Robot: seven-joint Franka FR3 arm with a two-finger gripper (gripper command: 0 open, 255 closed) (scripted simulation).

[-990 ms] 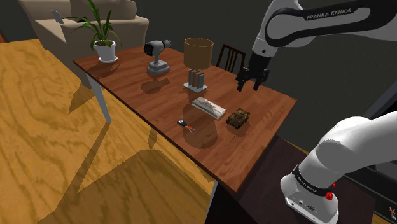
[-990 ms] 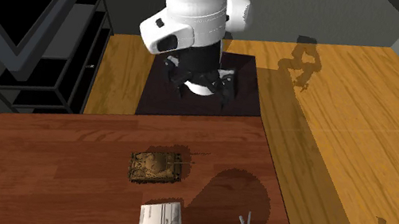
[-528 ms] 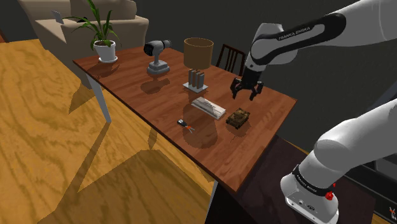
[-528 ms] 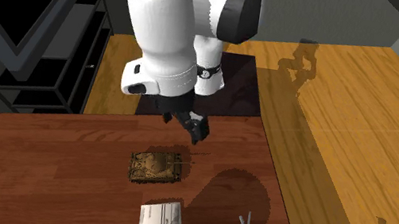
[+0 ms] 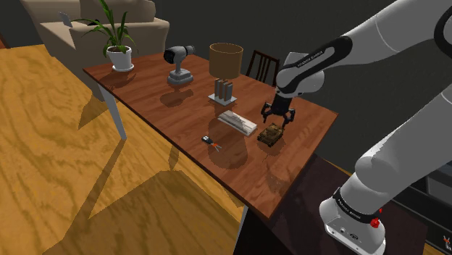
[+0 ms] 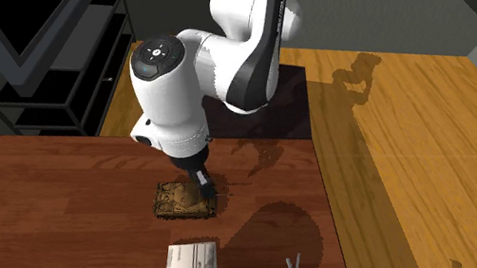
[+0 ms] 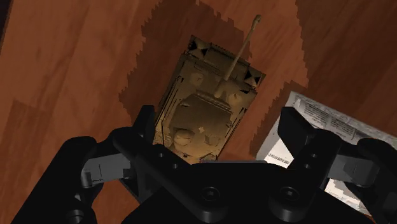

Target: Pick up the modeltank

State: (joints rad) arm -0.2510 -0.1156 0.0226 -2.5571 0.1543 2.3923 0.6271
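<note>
Lowered since earlier frame, our gripper hangs just above olive model tank; we see fingers apart, nothing clasped; folded newspaper just beside tank on wooden table.

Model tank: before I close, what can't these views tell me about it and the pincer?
- Wrist view: the model tank's rear end is hidden behind the open pincer's body.
- Second exterior view: the arm's white wrist covers most of the pincer, so its height over the tank is unclear.
- Shoulder view: tank too small to show whether the pincer touches it.
</note>
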